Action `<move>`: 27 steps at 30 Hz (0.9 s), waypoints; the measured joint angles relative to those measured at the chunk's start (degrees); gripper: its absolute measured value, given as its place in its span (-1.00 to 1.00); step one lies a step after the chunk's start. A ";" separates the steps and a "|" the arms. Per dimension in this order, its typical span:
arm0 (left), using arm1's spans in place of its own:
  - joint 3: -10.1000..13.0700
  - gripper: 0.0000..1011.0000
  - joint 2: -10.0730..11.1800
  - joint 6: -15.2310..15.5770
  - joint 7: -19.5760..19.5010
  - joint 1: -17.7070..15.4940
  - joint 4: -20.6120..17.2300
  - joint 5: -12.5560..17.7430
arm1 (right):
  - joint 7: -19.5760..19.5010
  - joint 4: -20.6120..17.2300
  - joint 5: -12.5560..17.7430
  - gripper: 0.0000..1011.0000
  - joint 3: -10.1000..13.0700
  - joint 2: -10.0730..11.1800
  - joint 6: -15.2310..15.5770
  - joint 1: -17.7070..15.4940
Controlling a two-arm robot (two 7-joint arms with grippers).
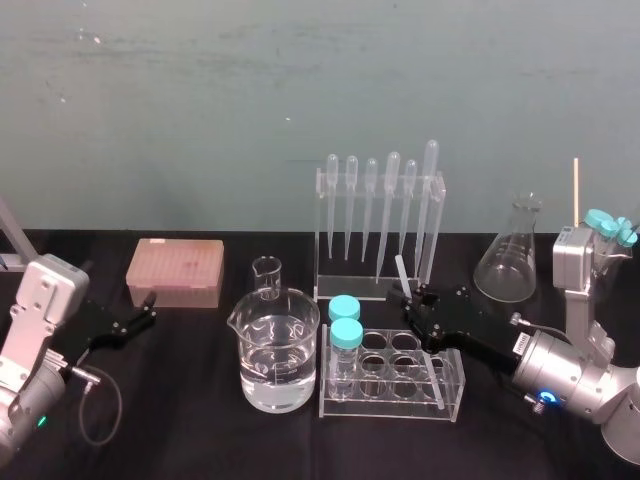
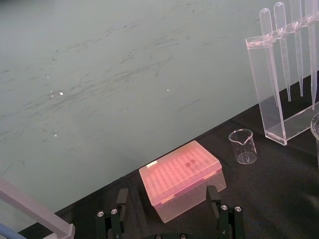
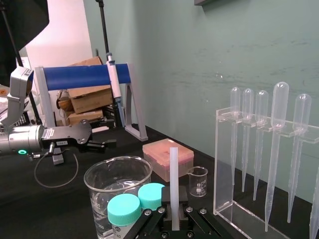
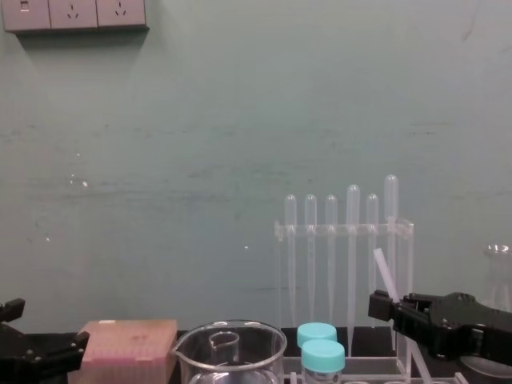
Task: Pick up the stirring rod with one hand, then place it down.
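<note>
The stirring rod [image 1: 402, 273] is a thin translucent-white stick, tilted, with its upper end in front of the pipette stand and its lower end over the test tube rack. My right gripper [image 1: 412, 297] is shut on it partway along. In the right wrist view the rod [image 3: 174, 174] stands straight up between the black fingers [image 3: 167, 205]. The chest view shows its top [image 4: 384, 272] poking up above the right gripper [image 4: 378, 306]. My left gripper [image 1: 148, 310] rests at the left beside the pink box, its fingers [image 2: 122, 199] spread open and empty.
A water-filled beaker [image 1: 275, 350] and a small beaker [image 1: 267, 275] stand centre-left. The clear tube rack [image 1: 395, 375] holds two teal-capped tubes [image 1: 345, 320]. Behind are the pipette stand [image 1: 380, 215], a conical flask [image 1: 508, 255] and a pink tip box [image 1: 175, 270].
</note>
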 joint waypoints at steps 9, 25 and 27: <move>0.00 0.98 0.00 0.00 0.00 0.00 0.00 0.00 | 0.02 -0.05 0.05 -0.60 0.06 0.00 -0.12 -0.04; 0.00 0.98 0.00 0.00 0.00 0.00 0.00 0.00 | 0.02 -0.10 0.14 0.42 0.09 0.00 -0.18 -0.06; 0.00 0.98 0.00 0.00 0.00 0.00 0.00 0.00 | 0.03 -0.10 0.14 0.53 0.09 0.00 -0.19 -0.07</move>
